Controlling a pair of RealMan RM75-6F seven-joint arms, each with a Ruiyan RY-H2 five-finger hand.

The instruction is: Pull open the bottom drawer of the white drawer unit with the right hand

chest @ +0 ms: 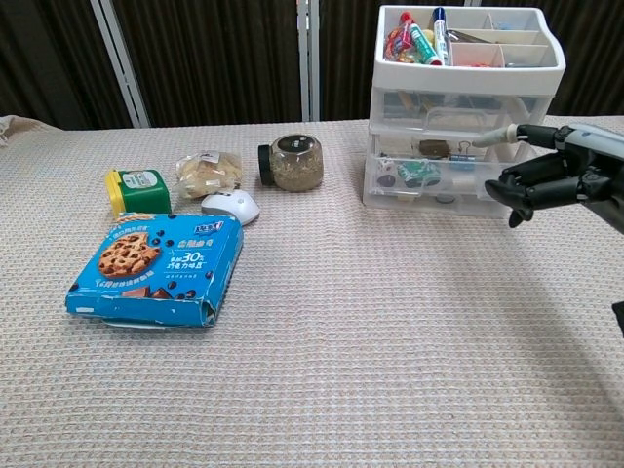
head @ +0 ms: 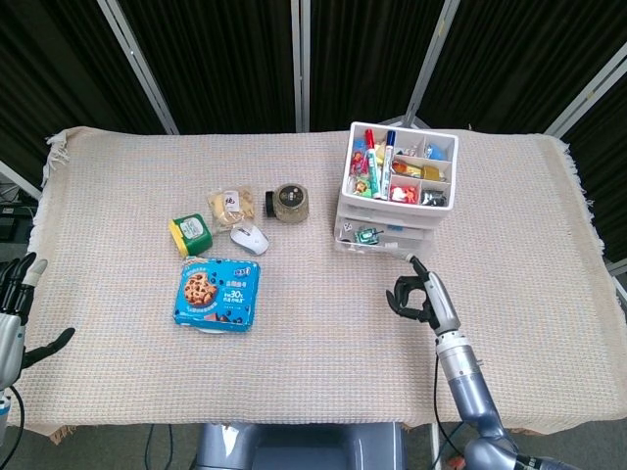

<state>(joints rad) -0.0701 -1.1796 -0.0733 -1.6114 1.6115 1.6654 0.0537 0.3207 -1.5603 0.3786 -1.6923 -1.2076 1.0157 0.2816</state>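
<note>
1. Two hands are showing in the head view, and only the right hand point(head: 423, 296) is taking part in the job; it is hanging in front of the white drawer unit point(head: 392, 188), near its front right corner and apart from it.
2. The right hand point(chest: 561, 180) is holding nothing: most of its fingers are curling inward while one is pointing out toward the unit, its tip lying just beside the front in the chest view, though I cannot tell whether it is touching.
3. The bottom drawer point(chest: 444, 179) is sitting at the base of the unit, at the far right of the cloth-covered table point(head: 118, 323); it is looking partly open, with small items showing through its clear front.
4. The step in hand, as I judge it, is the approach: the hand is getting into position at the drawer, and no pull is under way.
5. The next move is probably calling for the fingertips to be hooking under or behind the drawer's front lip, low on the unit, before drawing straight back toward the robot.
6. The unit is looking light and is carrying a loaded open tray on top, so a pull that is not level may be dragging the whole stack forward.
7. The left hand point(head: 12, 313) is idling at the near left edge of the table with fingers spread and empty.
</note>
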